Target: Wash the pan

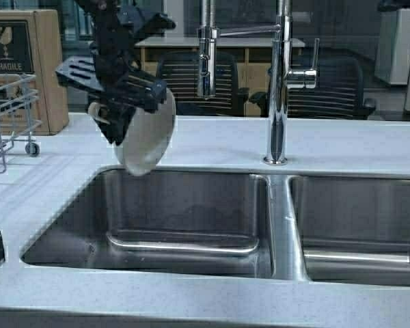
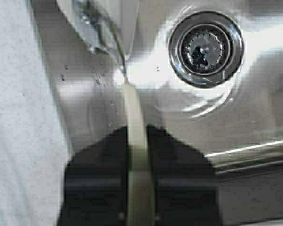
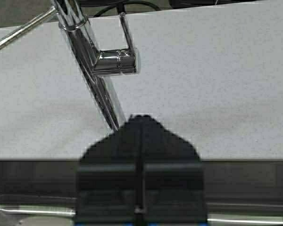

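My left gripper [image 1: 116, 113] holds the cream-white pan [image 1: 150, 133] in the air over the back left corner of the left sink basin [image 1: 184, 219]. The pan hangs on edge, its round body pointing down toward the basin. In the left wrist view the off-white handle [image 2: 133, 106] runs straight between the black fingers of the left gripper [image 2: 137, 131], which is shut on it. The pan's body shows only at the frame edge there. My right gripper [image 3: 140, 121] is shut and empty, high up on the right, facing the faucet.
A tall chrome faucet [image 1: 278, 89] with a side lever [image 1: 306, 76] stands behind the divider, its spray head [image 1: 206, 65] hanging over the left basin. The drain [image 2: 205, 47] lies below the pan. A wire rack [image 1: 7, 116] and cardboard box [image 1: 27, 61] stand far left.
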You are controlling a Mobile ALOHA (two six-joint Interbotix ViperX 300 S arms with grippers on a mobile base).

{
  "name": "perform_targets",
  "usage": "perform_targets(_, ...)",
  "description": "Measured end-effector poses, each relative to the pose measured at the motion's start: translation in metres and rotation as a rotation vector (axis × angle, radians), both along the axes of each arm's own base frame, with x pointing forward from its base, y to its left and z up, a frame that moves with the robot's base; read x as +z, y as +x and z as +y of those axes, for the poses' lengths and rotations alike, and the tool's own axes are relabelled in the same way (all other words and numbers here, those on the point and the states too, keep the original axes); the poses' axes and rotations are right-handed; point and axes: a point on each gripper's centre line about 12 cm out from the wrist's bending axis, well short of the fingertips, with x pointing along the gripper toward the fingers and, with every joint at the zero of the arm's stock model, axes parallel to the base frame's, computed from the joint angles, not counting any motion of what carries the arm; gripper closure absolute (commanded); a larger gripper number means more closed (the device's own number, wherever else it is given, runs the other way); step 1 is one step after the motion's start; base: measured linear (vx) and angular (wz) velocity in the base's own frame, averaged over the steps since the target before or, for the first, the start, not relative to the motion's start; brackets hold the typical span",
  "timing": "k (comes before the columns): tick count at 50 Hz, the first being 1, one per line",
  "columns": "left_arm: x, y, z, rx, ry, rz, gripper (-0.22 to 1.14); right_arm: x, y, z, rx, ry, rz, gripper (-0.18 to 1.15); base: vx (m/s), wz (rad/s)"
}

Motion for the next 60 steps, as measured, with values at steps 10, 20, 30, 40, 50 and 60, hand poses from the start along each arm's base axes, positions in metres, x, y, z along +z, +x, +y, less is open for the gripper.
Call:
perform_targets(10, 0.062, 0.013, 0.029, -0.014, 0.018, -0.137, 0.89, 0.000, 0.000, 0.002, 0.009, -0.003, 0.000, 0.92, 0.00, 0.00)
perform_targets(20, 0.134, 0.015, 0.084, 0.037, 0.041, -0.322, 0.89, -0.001, 0.000, 0.004, 0.015, -0.003, 0.003, 0.92, 0.00, 0.00)
perform_targets(30, 0.183, 0.006, 0.145, 0.170, 0.102, -0.439, 0.89, 0.000, 0.000, 0.004, 0.013, -0.003, 0.000, 0.92, 0.00, 0.00)
perform_targets(40, 0.186, 0.006, 0.187, 0.214, 0.209, -0.438, 0.89, -0.007, 0.004, 0.004, 0.014, -0.006, 0.020, 0.92, 0.00, 0.00)
perform_targets(50, 0.169, 0.004, 0.226, 0.296, 0.226, -0.451, 0.89, -0.009, 0.005, 0.007, 0.027, -0.012, 0.024, 0.92, 0.00, 0.00)
perform_targets(60, 0.123, -0.004, 0.255, 0.364, 0.227, -0.359, 0.89, -0.008, 0.005, 0.007, 0.026, -0.012, 0.022, 0.92, 0.00, 0.00)
